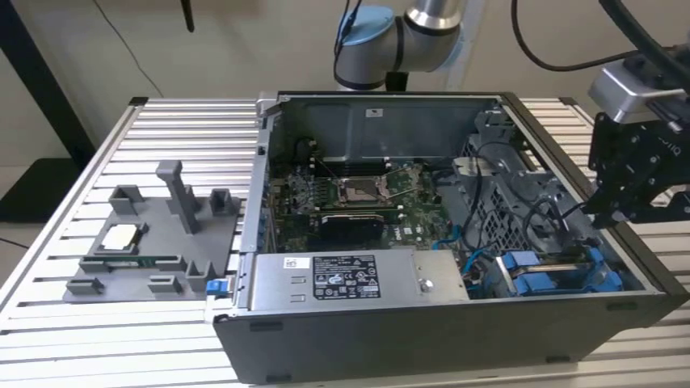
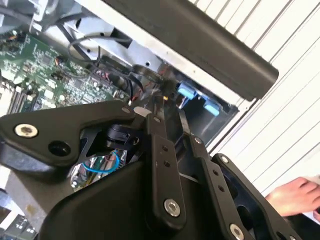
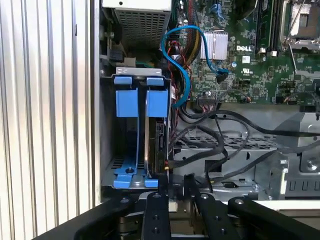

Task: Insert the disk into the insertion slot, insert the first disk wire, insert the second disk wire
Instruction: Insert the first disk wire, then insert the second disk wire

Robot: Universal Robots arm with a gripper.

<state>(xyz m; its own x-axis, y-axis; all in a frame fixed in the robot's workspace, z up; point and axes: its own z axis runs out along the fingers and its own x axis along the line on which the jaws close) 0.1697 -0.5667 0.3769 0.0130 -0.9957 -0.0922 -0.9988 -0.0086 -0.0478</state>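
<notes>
The gripper [image 3: 177,179], fingers a little apart with nothing between them, hangs over the open computer case [image 1: 431,331], close to the insertion slot [image 3: 122,164]. The disk [image 3: 160,142] stands on edge inside that slot, in its blue carrier. Black cables [image 3: 200,155] loop just beside the disk, and a blue cable [image 3: 182,75] arcs toward the green motherboard [image 3: 240,65]. The case sits on a slatted table [image 1: 161,129], with a grey parts tray [image 1: 151,242] on the exterior view's left. A person's hand [image 2: 295,195] rests on the slats.
</notes>
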